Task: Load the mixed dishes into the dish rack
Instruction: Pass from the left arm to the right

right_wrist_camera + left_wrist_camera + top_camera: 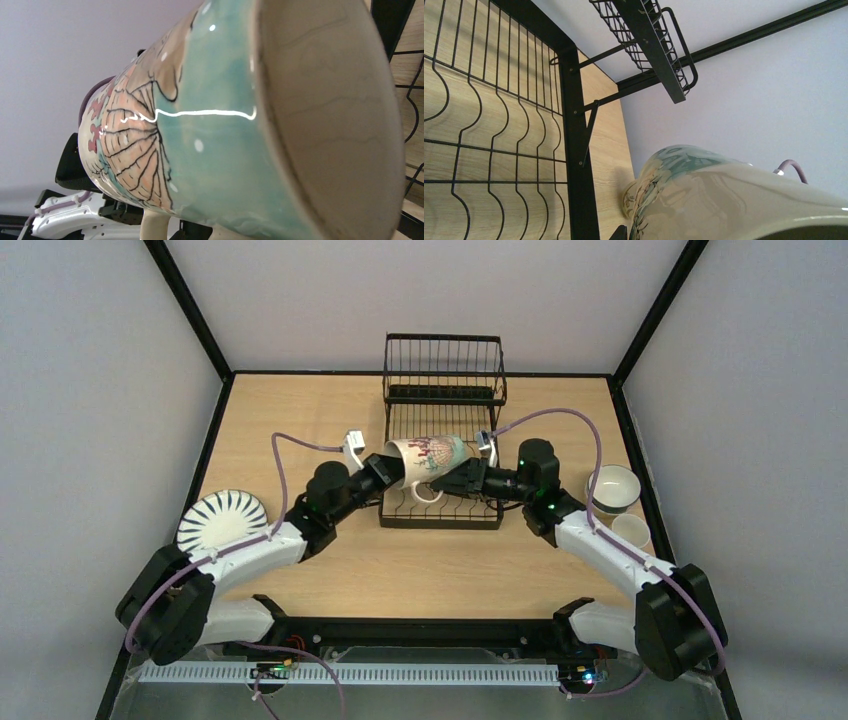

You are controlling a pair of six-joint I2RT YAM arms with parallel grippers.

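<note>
Near the left edge of the light wooden worktop (300, 420), the white plate with dark radial stripes (222, 520) is lying flat, not yet loaded. Toward the middle, the left gripper (390, 470) is clamping the pale left end of the tall cream-and-teal painted ceramic mug (430, 455). The mug is hanging on its side, handle down, over the slotted lower level of the large black wire dish rack (443, 365), which is standing at the middle of the back edge. The right gripper (462, 478) is sitting at the mug's teal end; whether it is gripping the mug or only flanking it cannot be told. By the right edge, the white bowl with a dark outer wall (612, 488) and, just nearer, the small cream bowl (630, 530) are sitting untouched. No dish is showing in the rack, so the loading is looking barely begun, with this mug likely going in first.
</note>
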